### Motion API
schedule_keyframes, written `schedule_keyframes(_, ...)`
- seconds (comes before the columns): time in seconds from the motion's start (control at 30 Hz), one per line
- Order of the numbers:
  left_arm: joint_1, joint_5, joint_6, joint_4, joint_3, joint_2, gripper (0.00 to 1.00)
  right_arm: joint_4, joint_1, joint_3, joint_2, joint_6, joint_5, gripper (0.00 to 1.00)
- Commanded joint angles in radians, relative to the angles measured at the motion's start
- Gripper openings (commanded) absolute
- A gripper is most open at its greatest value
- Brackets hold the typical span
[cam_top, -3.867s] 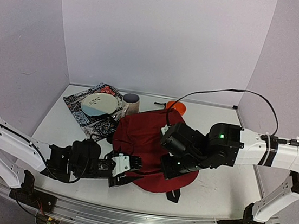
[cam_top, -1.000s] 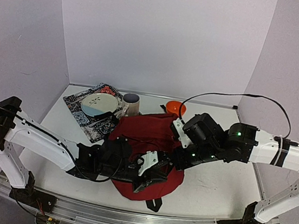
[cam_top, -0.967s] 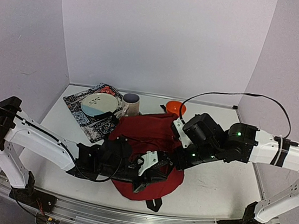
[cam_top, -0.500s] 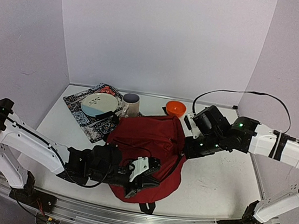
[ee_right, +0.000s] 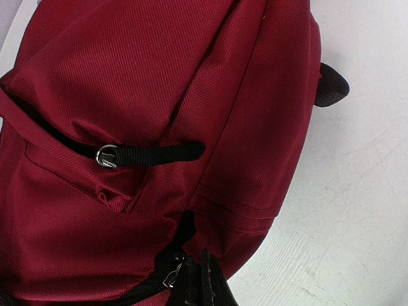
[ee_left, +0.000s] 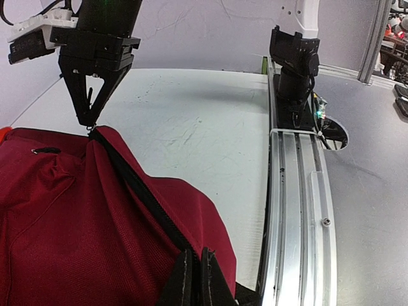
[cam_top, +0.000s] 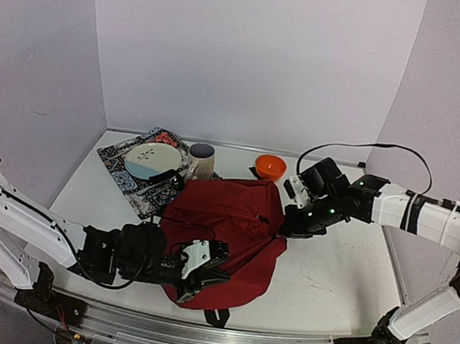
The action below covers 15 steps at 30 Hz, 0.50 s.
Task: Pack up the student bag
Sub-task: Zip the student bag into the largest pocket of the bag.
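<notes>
The student bag (cam_top: pixel 228 222), dark red with a black zip, lies mid-table, stretched between both grippers. My left gripper (cam_top: pixel 204 267) is shut on the bag's near edge beside the zip; in the left wrist view (ee_left: pixel 194 280) the fingers pinch red fabric at the zip line (ee_left: pixel 137 191). My right gripper (cam_top: pixel 289 227) is shut on the bag's far right corner; in the right wrist view (ee_right: pixel 199 280) the fingers grip it next to a metal zip slider (ee_right: pixel 171 278). The right gripper also shows in the left wrist view (ee_left: pixel 89 118). The front pocket's zip pull (ee_right: pixel 143 153) lies flat.
A patterned cloth (cam_top: pixel 133 178) with a pale plate (cam_top: pixel 149 159) lies at the back left. A mug (cam_top: pixel 201 160) and an orange bowl (cam_top: pixel 269 166) stand behind the bag. A black strap end (cam_top: pixel 214 315) pokes out by the metal front rail (ee_left: pixel 296 210).
The right gripper has moved back and right with the bag's corner. The left gripper has drawn back to the left and nearer. The bag is now stretched longer between them.
</notes>
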Motion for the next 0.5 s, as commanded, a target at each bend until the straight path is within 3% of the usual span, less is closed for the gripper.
schedule_keyframes(0.0,-0.075,0.058,-0.032,-0.141,-0.077,-0.084,0.00,0.025,-0.124,0.012,0.033,-0.025,0.284,0.00)
schedule_keyframes(0.17,-0.061,-0.057,0.000,-0.142,-0.103,-0.090,0.00,0.026,-0.127,-0.041,-0.036,-0.007,0.284,0.00)
schedule_keyframes(0.47,0.058,-0.028,0.043,-0.141,0.008,0.051,0.00,0.145,-0.127,-0.181,-0.130,0.005,0.146,0.00)
